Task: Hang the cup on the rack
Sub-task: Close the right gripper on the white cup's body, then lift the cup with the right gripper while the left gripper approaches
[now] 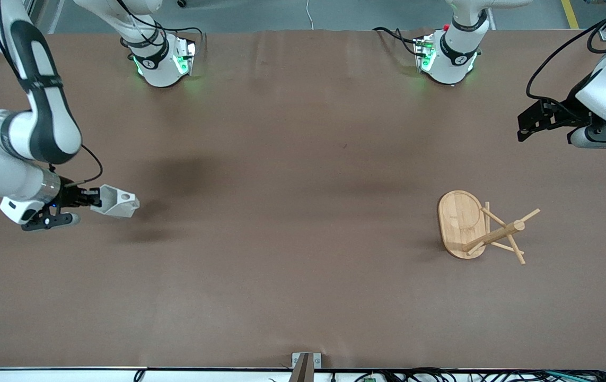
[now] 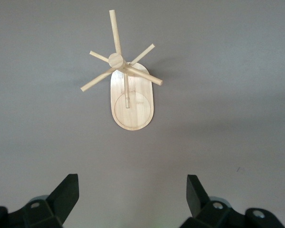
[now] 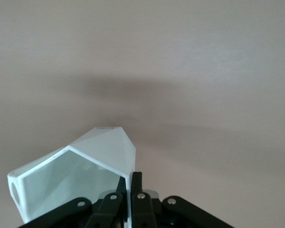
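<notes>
The white faceted cup [image 1: 118, 202] is held by its rim wall in my right gripper [image 1: 97, 199], which is shut on it over the table's right-arm end. In the right wrist view the cup [image 3: 80, 173] shows its open mouth, with one finger inside and one outside the wall at the gripper [image 3: 131, 179]. The bamboo rack [image 1: 463, 223] stands on its oval base toward the left arm's end, with its post and thin pegs bare. My left gripper [image 1: 526, 125] is open and empty, up in the air, and looks down at the rack [image 2: 131, 102] between its fingers [image 2: 66, 190].
The brown table [image 1: 292, 223] stretches between cup and rack. Both arm bases [image 1: 162, 63] stand along the edge farthest from the front camera. A metal bracket [image 1: 305, 365] and cables lie at the nearest edge.
</notes>
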### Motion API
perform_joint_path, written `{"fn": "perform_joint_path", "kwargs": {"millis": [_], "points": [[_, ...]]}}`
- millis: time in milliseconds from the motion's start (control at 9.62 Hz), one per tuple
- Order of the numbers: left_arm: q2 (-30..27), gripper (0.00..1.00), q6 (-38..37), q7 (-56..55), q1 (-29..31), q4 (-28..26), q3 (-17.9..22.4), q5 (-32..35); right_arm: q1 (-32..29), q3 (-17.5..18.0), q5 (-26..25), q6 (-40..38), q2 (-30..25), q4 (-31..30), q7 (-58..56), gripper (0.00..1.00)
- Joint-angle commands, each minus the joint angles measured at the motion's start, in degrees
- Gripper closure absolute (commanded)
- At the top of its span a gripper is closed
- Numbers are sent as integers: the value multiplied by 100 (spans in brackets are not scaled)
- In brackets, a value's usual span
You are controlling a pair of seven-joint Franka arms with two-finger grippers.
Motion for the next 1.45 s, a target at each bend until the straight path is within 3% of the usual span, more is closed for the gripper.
{"fn": "perform_joint_path", "kwargs": {"millis": [0, 312, 519, 831, 1039, 1351], "points": [[194, 0, -47, -61, -156, 1, -164, -68, 36, 56, 1022, -883, -412, 209, -91, 99], [177, 0, -47, 43, -524, 18, -341, -312, 535, 56, 2341, -1221, -421, 509, -82, 99], [194, 0, -3, 35, -928, 246, -866, -375, 1053, 56, 3237, -1221, -413, 527, -73, 99], [369, 0, 1066, 708, -1272, 238, -1736, -490, 1678, 56, 4504, -1230, -369, 501, -73, 99], [624, 0, 1445, 983, -1299, 203, -2386, -481, 1855, 47, 5522, -1833, -281, 492, -195, 99], [775, 0, 1991, 1634, -1325, 168, -2854, -472, 1944, 47, 5921, -2633, -149, 466, -354, 99]]}}
